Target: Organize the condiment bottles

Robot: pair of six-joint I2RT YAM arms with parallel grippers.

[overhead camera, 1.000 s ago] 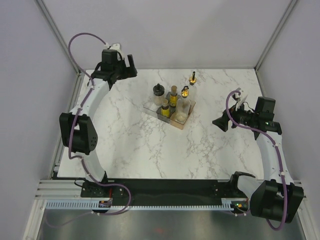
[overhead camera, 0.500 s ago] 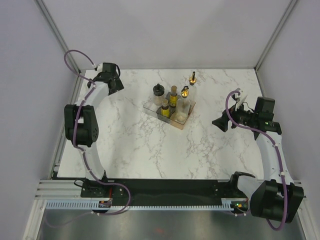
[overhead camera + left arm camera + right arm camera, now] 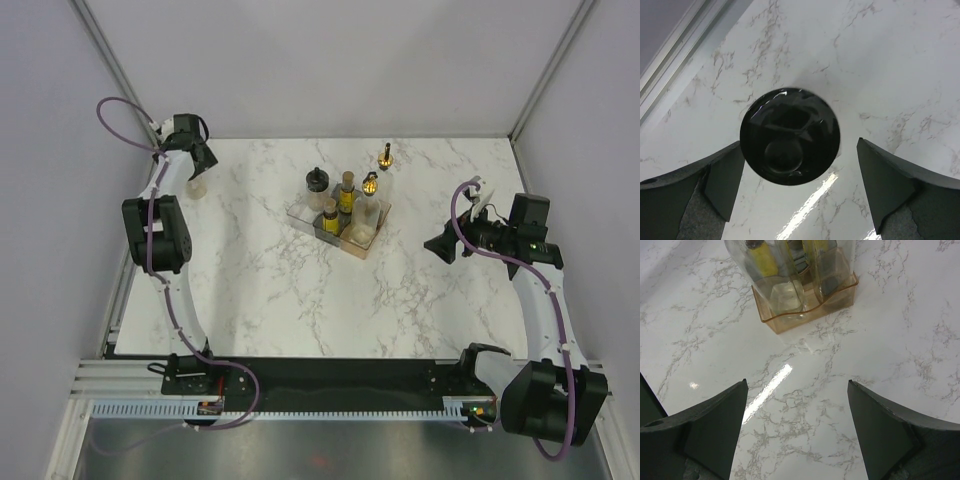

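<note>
**Squat clear bottle with a glossy black round cap** [image 3: 790,136]: stands upright near the far left corner of the white marble-patterned table [image 3: 280,290], well apart from the other bottles. My left gripper [image 3: 800,149] hangs directly above it. Its jaws are wide apart, with one finger to each side of the cap, and nothing is clamped.

**Compartment tray of clear, grey and peach plastic** [image 3: 368,243]: sits mid-table. It holds two small amber bottles with yellow labels and gold caps [image 3: 347,192] and a tall clear bottle with a gold pourer top [image 3: 370,196]. A second black-capped squat bottle [image 3: 318,184] stands at the tray's far left end; I cannot tell whether it is inside. A second gold-topped bottle [image 3: 385,155] stands alone on the table beyond the tray.

**My right gripper** [image 3: 797,385]: jaws apart and empty, above bare marble, near the tray's peach end.
</note>
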